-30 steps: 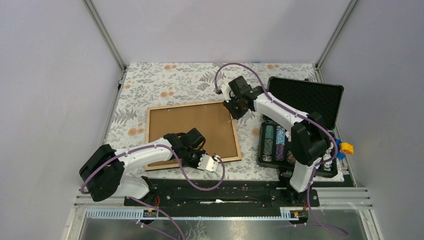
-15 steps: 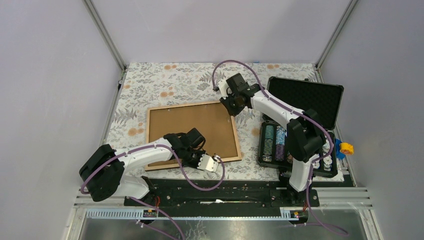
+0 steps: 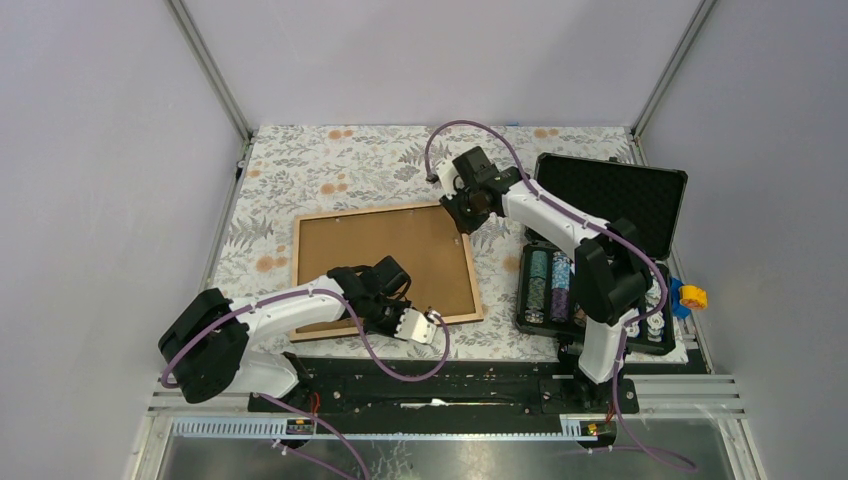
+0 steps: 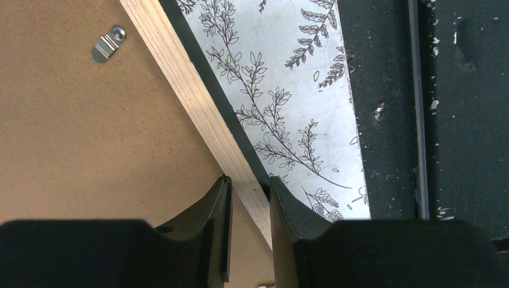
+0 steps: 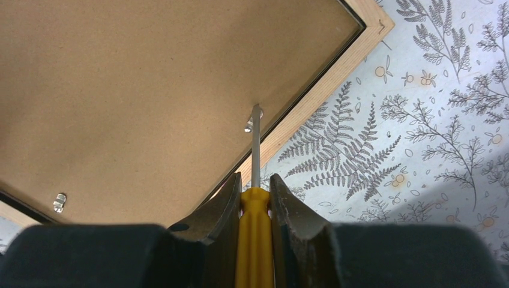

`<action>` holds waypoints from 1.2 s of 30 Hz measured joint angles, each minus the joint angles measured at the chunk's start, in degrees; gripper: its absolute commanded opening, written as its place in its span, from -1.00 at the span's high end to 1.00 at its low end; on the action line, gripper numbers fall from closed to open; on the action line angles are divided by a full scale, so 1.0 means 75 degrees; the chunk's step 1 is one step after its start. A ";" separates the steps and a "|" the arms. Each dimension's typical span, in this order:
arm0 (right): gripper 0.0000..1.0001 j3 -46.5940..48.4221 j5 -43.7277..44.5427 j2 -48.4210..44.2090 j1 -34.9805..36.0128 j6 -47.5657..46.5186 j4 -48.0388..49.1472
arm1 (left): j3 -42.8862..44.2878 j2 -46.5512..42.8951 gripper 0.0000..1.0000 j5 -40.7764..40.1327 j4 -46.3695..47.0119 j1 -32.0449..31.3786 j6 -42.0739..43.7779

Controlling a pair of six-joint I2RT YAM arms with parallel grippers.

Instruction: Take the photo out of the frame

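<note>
L gripper (image 4: 248, 187) sits at the near edge of the table, at about the middle of the frame's near side. Its two black fingers (image 4: 219, 223) are drawn close, pinching the frame's light wood rail: one finger over the brown back, the other outside the black rim, w/ the rail running between them. Beside it in L wrist view is a strip of leaf-print cloth (image 4: 288, 120), then the black base rail (image 4: 462, 120). A small metal clip (image 4: 108, 43) sits on the backing just inside the wood edge, further along the rail. The frame lies flat, back side up, roughly centre-L of the table on the floral cloth, slightly skewed so its R side sits farther from the near edge. Brown backing board (image 5: 150, 90) is in place w/in the wood edge. The photo is hidden, can't tell its state. At the frame's far-R corner, R gripper (image 5: 254, 180) is closed tight on a yellow-handled screwdriver (image 5: 254, 234). The thin metal shaft points fwd, w/ its tip at a 2nd metal clip (image 5: 248, 125) on the backing board's R edge; tip looks to touch the clip, can't confirm. Another clip (image 5: 59, 202) shows on the adjacent side in R wrist view. R of the frame, apart from it, is an open black foam-lined case (image 3: 610, 195) w/ rows of poker chips (image 3: 548, 280) in its lower half. A small orange-yellow item (image 3: 692, 296) is at the case's R edge, too small to ID. R arm reaches from its base over the case to the far corner.
</note>
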 measured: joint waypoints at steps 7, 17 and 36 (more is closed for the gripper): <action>1.00 0.0000 0.0076 -0.0119 0.0000 0.0052 -0.0154 | 0.0000 0.0012 0.58 0.0003 0.0003 0.0000 -0.0003; 1.00 -0.0003 0.0498 -0.0134 0.0000 0.0000 -0.0131 | 0.0000 0.0015 0.57 0.0006 0.0006 0.0000 -0.0009; 1.00 -0.0052 -0.0087 -0.0093 0.0000 0.0006 -0.0210 | 0.0003 0.0035 0.57 0.0006 0.0009 0.0003 -0.0015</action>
